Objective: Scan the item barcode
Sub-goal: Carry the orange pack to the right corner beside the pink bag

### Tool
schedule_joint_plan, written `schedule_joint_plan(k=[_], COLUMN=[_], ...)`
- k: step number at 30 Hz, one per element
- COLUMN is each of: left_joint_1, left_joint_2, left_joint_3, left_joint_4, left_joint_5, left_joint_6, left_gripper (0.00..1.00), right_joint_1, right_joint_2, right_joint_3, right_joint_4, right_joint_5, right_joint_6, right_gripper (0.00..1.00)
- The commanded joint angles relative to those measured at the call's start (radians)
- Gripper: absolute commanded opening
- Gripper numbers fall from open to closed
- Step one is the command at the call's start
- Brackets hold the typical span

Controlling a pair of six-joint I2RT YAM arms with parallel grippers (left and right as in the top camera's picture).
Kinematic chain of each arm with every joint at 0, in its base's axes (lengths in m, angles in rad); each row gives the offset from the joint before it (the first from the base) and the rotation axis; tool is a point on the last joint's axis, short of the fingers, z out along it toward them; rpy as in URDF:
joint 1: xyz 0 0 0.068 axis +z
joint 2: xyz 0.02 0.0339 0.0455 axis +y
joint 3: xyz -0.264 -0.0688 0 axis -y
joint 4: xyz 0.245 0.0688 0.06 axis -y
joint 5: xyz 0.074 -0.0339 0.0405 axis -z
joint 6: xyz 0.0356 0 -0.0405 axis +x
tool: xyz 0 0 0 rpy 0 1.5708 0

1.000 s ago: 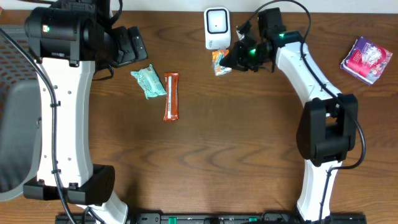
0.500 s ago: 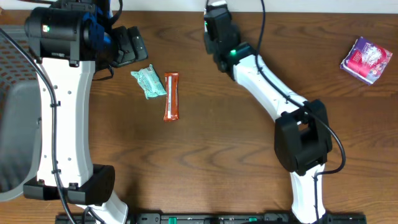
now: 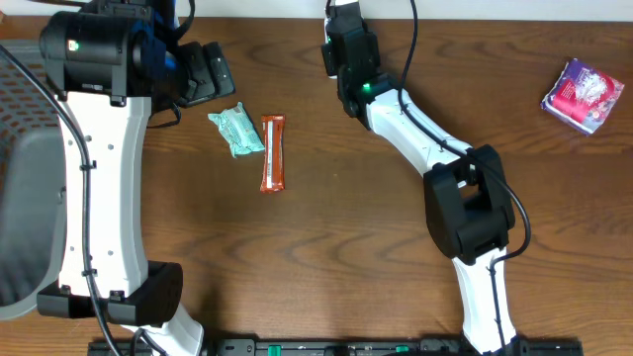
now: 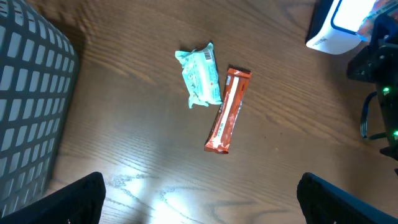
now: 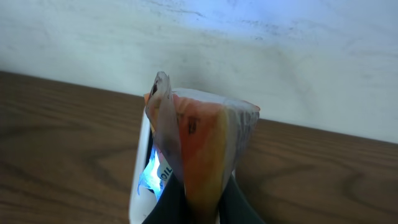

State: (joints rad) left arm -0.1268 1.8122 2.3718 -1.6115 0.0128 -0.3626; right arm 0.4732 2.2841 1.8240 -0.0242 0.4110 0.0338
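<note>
A brown wooden table (image 3: 336,237) stands against a white wall. The right gripper (image 5: 202,208) is clamped on an orange packet (image 5: 202,143), held upright just in front of the white scanner (image 5: 140,186), which glows blue. The left gripper (image 4: 202,199) hangs with its jaws wide apart above a teal packet (image 4: 200,76) and a red bar (image 4: 228,109).

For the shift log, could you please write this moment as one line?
phase: scanning | right gripper: shut on orange packet, at scanner | left gripper: open, empty | table: green packet, red bar
</note>
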Motion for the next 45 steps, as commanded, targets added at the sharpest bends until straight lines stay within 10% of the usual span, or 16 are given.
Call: schedule_joint_plan(k=[1,12,25,37,45], left_joint_1=[0.004,0.004,0.004,0.004,0.004], left_joint_2=[0.005,0.005,0.005,0.005,0.005], left_joint_3=[0.002,0.002,0.002,0.002,0.002], left_joint_4=[-0.077,-0.077,-0.077,-0.077,-0.077], left_joint_5=[-0.006,-0.006,-0.006,-0.006,-0.006], left_joint_6=[0.002,0.002,0.002,0.002,0.002], left_gripper=[0.98,0.98,0.98,0.98,0.98], right_joint_1=[-0.011,-0.131,-0.614,-0.896,-0.930], right_joint_2=[0.006,-0.037,-0.134,-0.113,-0.113], right_joint_3=[0.009,0.025,0.021,-0.027,-0.027], right_joint_4=[0.003,-0.145,-0.758,-0.837,-0.866], right_joint_5=[-0.021,0.012,-0.038,-0.154,-0.245], right_joint_6=[0.050,0.145,0.194,0.186,0.186], right_gripper=[0.01,0.01,0.01,0.01,0.74])
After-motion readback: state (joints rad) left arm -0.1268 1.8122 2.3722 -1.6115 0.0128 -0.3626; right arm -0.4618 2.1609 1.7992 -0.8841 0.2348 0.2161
